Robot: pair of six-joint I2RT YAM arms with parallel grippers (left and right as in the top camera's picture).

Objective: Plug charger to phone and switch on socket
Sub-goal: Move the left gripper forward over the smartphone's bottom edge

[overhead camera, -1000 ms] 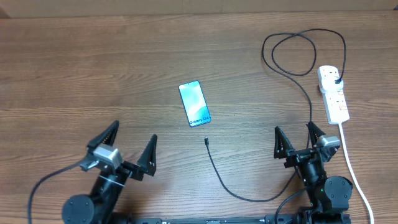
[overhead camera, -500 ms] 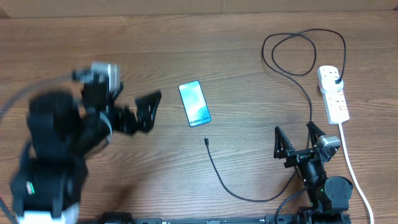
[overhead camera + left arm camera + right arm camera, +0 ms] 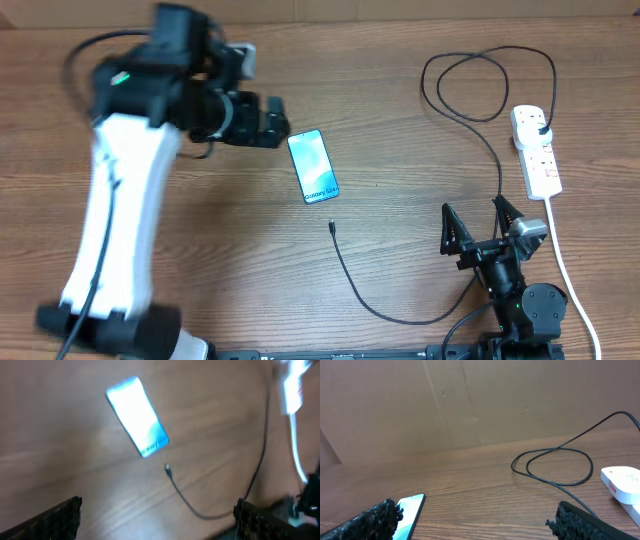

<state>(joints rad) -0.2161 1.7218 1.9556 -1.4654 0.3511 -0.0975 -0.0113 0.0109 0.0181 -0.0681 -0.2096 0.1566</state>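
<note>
Dark "Galaxy S24" text on phone (image 3: 313,166)

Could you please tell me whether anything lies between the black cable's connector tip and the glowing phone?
Nothing visible does. The thin black charger cable ends just short of the slim blue-screened phone, with only bare brown wooden table between them.

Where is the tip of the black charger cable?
Overhead, the connector tip lies on the wooden table near the middle, just off the phone's nearer short end, apart from it.
</note>
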